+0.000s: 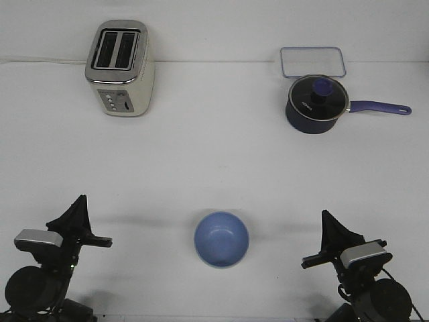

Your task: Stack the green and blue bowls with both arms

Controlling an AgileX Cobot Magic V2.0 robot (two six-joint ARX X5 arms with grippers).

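A periwinkle blue bowl (221, 239) sits upright on the white table, near the front edge and midway between the arms. No sage green bowl shows on its own; a thin pale edge under the blue bowl's near rim is too small to identify. My left gripper (80, 203) is at the front left, well left of the bowl. It points up and away, its fingers closed to a point and empty. My right gripper (326, 220) is at the front right, well right of the bowl, also closed to a point and empty.
A cream toaster (119, 68) stands at the back left. A dark blue lidded saucepan (316, 102) with its handle pointing right stands at the back right. A clear rectangular container (313, 62) lies behind it.
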